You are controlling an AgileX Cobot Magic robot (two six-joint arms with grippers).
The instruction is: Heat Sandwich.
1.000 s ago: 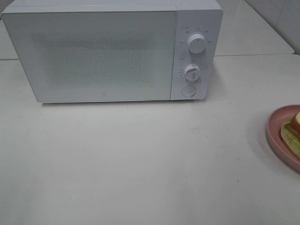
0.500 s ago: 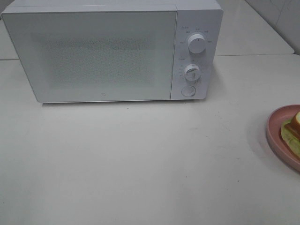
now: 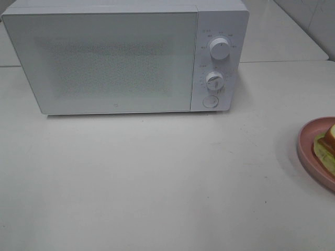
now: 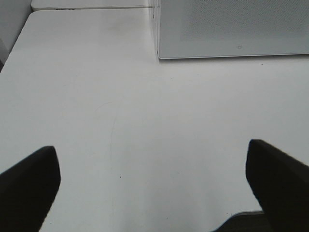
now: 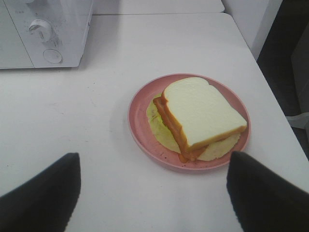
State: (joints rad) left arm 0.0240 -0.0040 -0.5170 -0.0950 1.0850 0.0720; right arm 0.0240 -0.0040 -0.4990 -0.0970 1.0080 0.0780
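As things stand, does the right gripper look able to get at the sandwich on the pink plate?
Probably yes. The right gripper is open, and the sandwich lies uncovered on the pink plate just ahead of its fingers, with only bare table between. The microwave stands off to one side.

A white microwave (image 3: 125, 57), door closed, stands along the far side of the white table (image 3: 157, 178). A pink plate (image 3: 306, 151) holding a sandwich (image 3: 327, 144) sits at the right edge. Between them, the near and middle tabletop lies open.
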